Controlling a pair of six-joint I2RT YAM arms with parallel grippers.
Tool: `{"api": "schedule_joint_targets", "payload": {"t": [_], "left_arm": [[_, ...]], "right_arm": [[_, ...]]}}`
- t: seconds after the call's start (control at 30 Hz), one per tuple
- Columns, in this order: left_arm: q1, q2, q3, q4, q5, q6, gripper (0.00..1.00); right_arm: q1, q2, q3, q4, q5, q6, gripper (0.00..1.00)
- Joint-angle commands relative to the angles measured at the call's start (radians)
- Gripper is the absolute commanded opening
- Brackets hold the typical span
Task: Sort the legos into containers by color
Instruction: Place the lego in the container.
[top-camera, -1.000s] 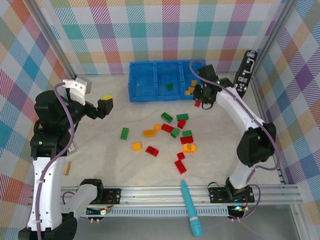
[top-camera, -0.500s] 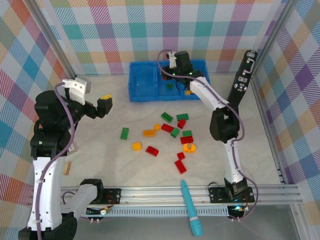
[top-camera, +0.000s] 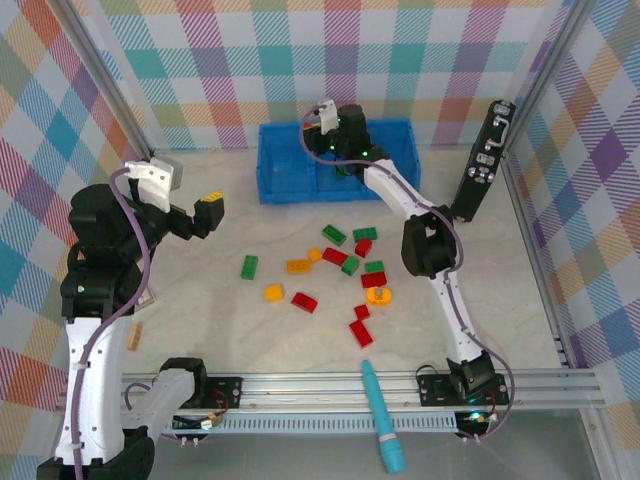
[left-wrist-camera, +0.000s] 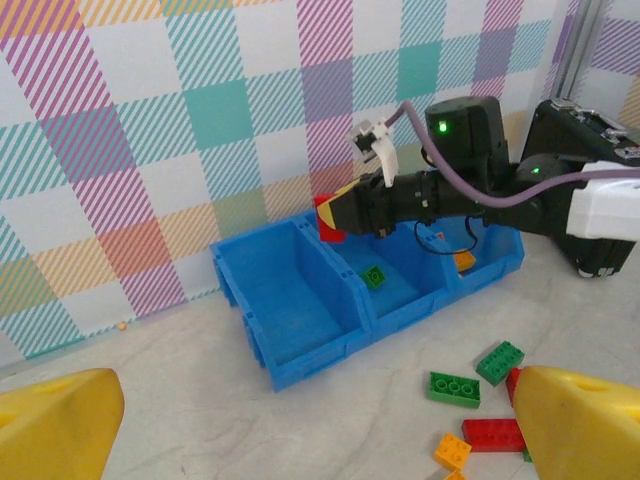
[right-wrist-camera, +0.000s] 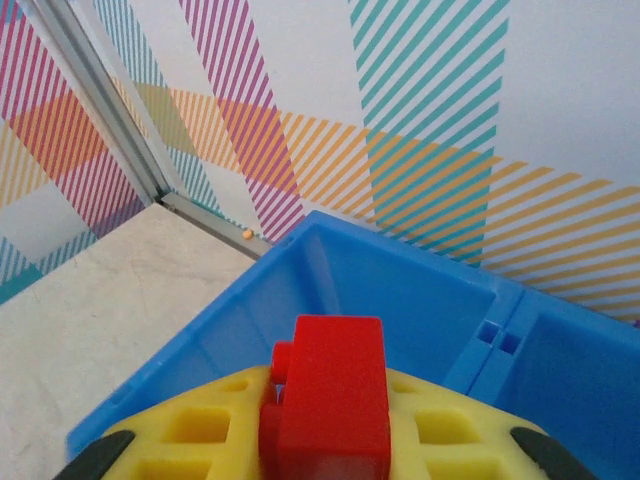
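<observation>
The blue bin (top-camera: 285, 170) stands at the back of the table with three compartments. My right gripper (top-camera: 322, 140) hovers over it, about above the wall between the left and middle compartments, shut on a red lego (right-wrist-camera: 330, 405) between its yellow fingers (right-wrist-camera: 200, 440). From the left wrist view that red lego (left-wrist-camera: 328, 220) hangs above the bin (left-wrist-camera: 300, 320). The left compartment is bare, a green lego (left-wrist-camera: 374, 277) lies in the middle one, and an orange one (left-wrist-camera: 463, 260) in the right. Several loose legos (top-camera: 335, 256) lie mid-table. My left gripper (top-camera: 210, 212) hangs open at the left, holding nothing.
A tall black device with silver parts (top-camera: 482, 160) leans at the right wall. A teal pen-like tool (top-camera: 383, 420) lies across the front rail. A small wooden block (top-camera: 135, 337) sits by the left arm. Plaid walls close in three sides.
My right arm has swung from the bin's right end leftward along the bin, carrying the red lego. The left arm has not moved.
</observation>
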Motion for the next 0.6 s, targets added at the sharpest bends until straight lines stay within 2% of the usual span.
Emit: {"api": "schedule_joint_targets", "payload": {"t": [0.0,0.27,0.57], "left_arm": [[0.013,-0.014,0.017,0.013,-0.008,0.021,1.0],[0.013,-0.013,0.007,0.024,-0.01,0.023,1.0],[0.012,-0.007,0.001,0.026,-0.003,0.022,1.0]], "right_arm": [[0.011,0.055,0.046,0.107,-0.046,-0.075,0.26],[0.017,0.177,0.234,-0.012,-0.079,-0.16,0.3],[0.022,0.194,0.232,-0.076,-0.08,-0.212,0.41]]}}
